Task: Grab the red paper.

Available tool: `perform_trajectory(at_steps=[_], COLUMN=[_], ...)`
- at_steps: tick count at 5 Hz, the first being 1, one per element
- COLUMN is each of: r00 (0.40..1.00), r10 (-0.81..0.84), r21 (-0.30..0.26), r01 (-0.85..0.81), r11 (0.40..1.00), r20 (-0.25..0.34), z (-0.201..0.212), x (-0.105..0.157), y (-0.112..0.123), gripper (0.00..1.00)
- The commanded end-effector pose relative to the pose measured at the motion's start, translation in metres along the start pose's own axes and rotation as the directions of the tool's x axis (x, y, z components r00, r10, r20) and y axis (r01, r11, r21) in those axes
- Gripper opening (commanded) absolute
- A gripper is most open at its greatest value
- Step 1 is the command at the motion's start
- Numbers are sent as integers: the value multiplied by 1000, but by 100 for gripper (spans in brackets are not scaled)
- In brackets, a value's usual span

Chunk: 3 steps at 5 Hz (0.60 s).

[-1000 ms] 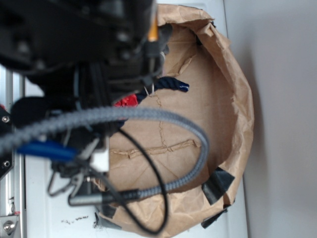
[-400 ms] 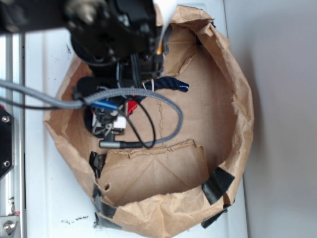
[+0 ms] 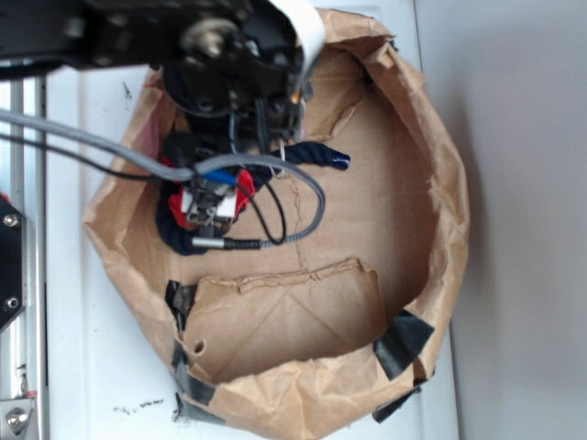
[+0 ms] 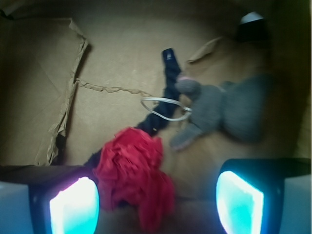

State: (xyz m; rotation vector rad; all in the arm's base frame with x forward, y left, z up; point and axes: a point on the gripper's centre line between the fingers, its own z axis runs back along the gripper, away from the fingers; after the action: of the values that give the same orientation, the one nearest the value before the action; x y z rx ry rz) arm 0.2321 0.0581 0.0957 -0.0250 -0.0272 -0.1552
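The red paper [image 4: 134, 173] is a ruffled bright red wad lying on the brown floor of the paper bag. In the wrist view it sits between my two glowing pads, close to the left pad [image 4: 74, 204] and well apart from the right one [image 4: 239, 201]. My gripper [image 4: 156, 204] is open, lowered over the wad. From the exterior view the arm covers most of it; only slivers of the red paper [image 3: 240, 203] show beside the gripper [image 3: 209, 206].
A dark navy twisted rope [image 4: 168, 90] runs past the wad, with a thin wire loop [image 4: 163, 108] on it. A grey plush toy [image 4: 226, 109] lies to the right. The bag's crumpled brown walls [image 3: 440, 183] ring everything, and a folded flap [image 3: 284, 312] lies at the front.
The arm has moved away from the camera and down into the bag, and the gripper now hangs over the red paper, which shows more at its sides.
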Motion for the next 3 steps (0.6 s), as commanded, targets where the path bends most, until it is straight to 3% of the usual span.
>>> perform_trajectory(at_steps=[1,3], r00=[1000,998], r10=[5,-30], r21=[8,-27], r01=[-5,28], r11=[1000,999], r20=[-16,-57], z=[-12,-10], x=[1,6], y=[-2,2], gripper=[100,100])
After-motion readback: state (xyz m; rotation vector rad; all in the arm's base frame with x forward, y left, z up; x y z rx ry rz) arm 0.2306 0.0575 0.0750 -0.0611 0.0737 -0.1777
